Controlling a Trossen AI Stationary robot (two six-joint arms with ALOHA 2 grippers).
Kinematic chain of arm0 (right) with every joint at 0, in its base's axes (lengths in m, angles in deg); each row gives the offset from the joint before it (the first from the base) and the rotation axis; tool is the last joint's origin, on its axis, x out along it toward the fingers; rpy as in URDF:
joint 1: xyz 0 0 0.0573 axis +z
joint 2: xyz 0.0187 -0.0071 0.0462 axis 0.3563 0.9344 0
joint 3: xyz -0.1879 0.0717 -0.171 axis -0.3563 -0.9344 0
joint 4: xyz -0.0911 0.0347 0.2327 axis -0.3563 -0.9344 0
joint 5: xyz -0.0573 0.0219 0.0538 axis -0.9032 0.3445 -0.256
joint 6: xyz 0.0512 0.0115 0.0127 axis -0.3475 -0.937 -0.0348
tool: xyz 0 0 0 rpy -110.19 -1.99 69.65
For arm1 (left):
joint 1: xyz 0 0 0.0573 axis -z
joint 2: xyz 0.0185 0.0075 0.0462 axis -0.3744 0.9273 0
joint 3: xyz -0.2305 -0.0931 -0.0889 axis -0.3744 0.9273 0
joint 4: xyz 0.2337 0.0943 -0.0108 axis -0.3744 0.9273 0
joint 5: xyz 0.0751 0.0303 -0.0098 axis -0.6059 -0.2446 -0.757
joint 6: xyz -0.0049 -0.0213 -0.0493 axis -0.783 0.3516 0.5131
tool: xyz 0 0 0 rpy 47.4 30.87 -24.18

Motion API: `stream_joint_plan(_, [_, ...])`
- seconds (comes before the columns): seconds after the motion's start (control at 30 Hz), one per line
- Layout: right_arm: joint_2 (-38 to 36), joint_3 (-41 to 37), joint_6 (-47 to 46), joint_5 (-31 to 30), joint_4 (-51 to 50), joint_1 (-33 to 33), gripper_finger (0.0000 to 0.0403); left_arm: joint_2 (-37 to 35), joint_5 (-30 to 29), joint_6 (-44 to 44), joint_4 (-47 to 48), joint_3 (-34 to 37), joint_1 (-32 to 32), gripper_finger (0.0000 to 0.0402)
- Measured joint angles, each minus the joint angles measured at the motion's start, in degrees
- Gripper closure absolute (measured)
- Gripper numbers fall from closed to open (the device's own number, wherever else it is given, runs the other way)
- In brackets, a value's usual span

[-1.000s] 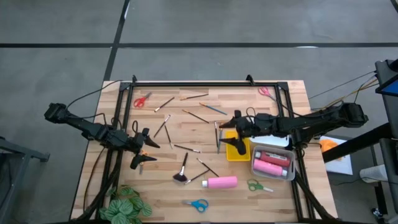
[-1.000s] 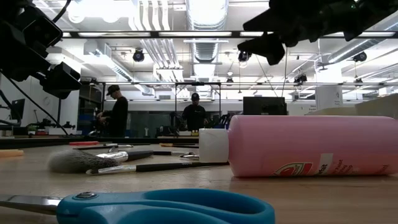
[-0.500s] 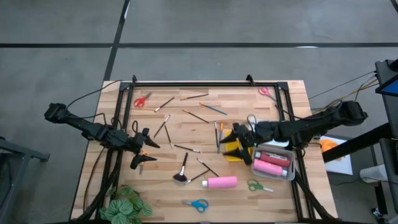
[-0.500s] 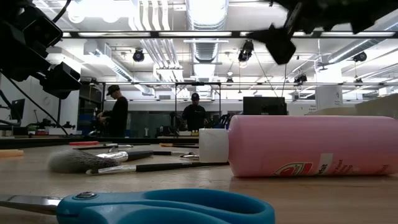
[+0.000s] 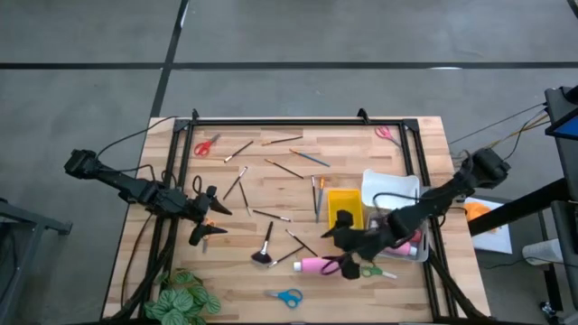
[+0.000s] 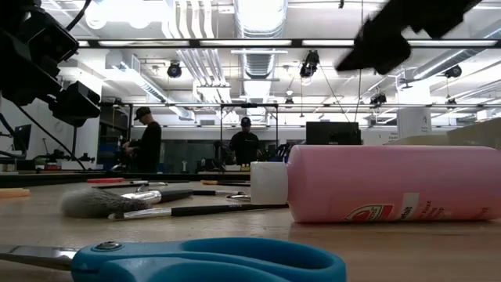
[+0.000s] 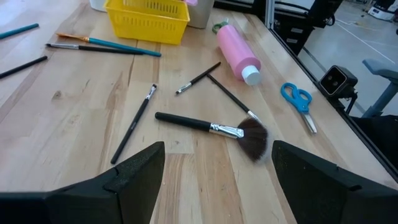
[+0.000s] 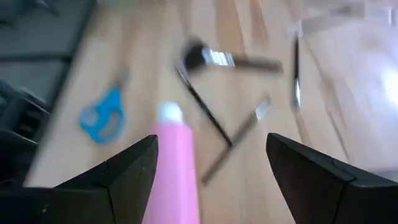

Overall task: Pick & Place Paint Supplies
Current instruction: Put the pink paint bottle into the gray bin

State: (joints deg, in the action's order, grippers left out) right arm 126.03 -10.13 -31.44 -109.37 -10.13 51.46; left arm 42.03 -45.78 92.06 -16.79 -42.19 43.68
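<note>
Wooden counter [image 5: 271,185] fills mid-frame, brushes scattered all over. Right tool [image 5: 344,252] hangs wide open and empty, lower right of centre, right over the pink bottle [image 5: 318,264] lying on its side. Left tool [image 5: 206,219], also open and empty, waits at left, with the fluffy black brush [image 5: 265,249] nearby.

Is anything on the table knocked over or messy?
Yes. The pink paint bottle lies on its side on the table instead of standing, near the fluffy black brush. Thin brushes lie scattered at all angles. The right hand hovers open over the bottle. Nothing looks spilled or broken.
</note>
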Motion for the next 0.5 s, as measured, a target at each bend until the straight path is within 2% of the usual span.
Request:
stream_joint_plan(0.1, [5.32,5.89,-3.62,0.59,-10.56,-0.12,0.0106,-0.01,0.02,0.0,0.02,0.0,0.0,0.0101])
stream_joint_plan(0.27, [14.11,15.82,-3.58,2.38,-22.73,0.01,0.0106,-0.02,0.0,0.0,0.28,0.0,0.0,0.0101])
stream_joint_plan(0.5, [22.45,27.95,-3.97,6.56,-34.19,0.15,0.0106,-0.02,0.02,0.0,1.33,0.0,0.0,0.0101])
